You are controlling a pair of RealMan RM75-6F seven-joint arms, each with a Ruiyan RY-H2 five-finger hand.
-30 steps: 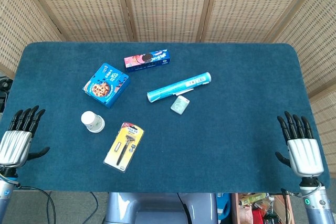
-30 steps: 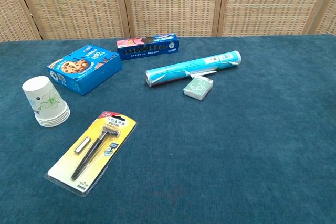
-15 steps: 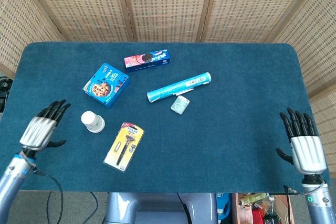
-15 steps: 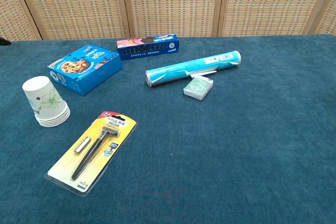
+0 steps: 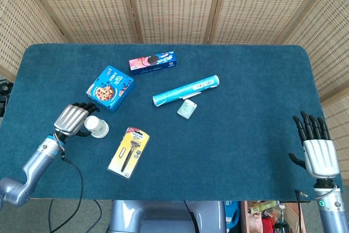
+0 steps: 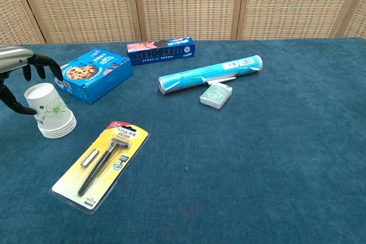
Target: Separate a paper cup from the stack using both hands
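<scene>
A stack of white paper cups [image 5: 97,127] [image 6: 49,111] with a green flower print stands upside down on the blue tablecloth at the left. My left hand [image 5: 73,119] [image 6: 23,75] hovers right at its left side, fingers apart around the top cup, thumb near the cup's front; nothing is gripped. My right hand [image 5: 316,148] hovers open at the table's far right edge, fingers spread, far from the cups; the chest view does not show it.
A razor in a yellow blister pack [image 5: 129,152] [image 6: 101,164] lies just right of the cups. A blue cookie box [image 5: 109,88] [image 6: 92,74] sits behind them. Farther back is a biscuit pack [image 5: 153,62]; to the right of the box are a teal tube [image 5: 186,91] and a small green packet [image 5: 186,108].
My left hand has swept in from the table's left edge to the cup stack and now shows in the chest view. The right hand has barely moved.
</scene>
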